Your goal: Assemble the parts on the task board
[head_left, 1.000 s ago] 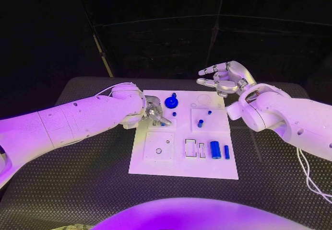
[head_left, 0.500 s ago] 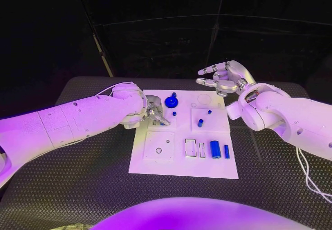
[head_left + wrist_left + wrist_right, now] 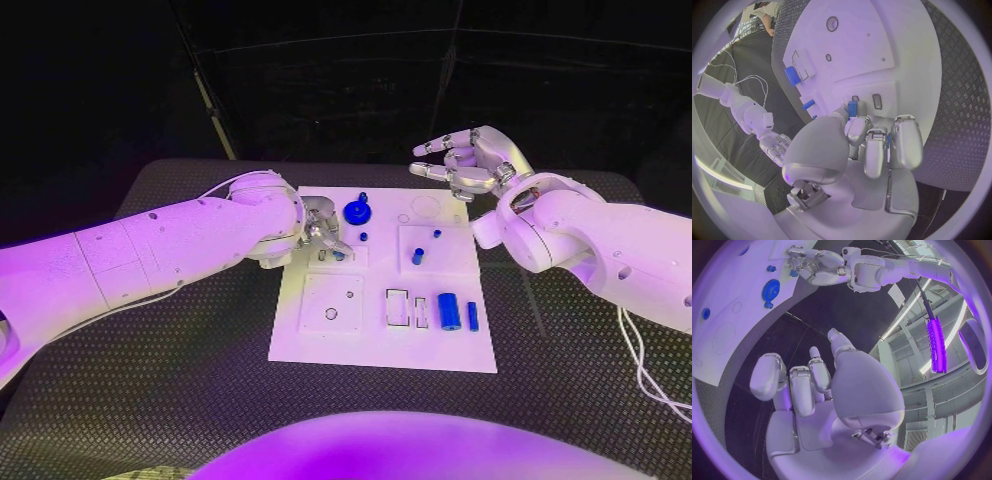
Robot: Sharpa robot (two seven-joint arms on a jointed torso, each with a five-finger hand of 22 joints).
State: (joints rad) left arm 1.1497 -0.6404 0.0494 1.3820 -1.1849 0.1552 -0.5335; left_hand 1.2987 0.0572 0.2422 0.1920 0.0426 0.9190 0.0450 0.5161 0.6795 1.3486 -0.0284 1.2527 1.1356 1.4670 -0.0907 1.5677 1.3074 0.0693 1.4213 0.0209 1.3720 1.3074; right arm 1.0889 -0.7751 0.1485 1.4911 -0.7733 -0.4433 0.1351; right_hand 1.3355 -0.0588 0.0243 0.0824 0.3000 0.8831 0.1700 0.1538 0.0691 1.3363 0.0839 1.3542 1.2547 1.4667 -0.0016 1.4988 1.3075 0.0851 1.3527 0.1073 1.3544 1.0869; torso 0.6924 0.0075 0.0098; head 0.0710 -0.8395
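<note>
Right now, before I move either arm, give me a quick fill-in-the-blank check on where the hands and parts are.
1. The left hand holds a small ____ part over the white board.
2. The right hand holds ____, with its fingers apart.
3. The blue gear lies near the board's ____ edge.
4. The blue cylinder lies closer to the ____ arm.

Missing words: blue; nothing; far; right
</note>
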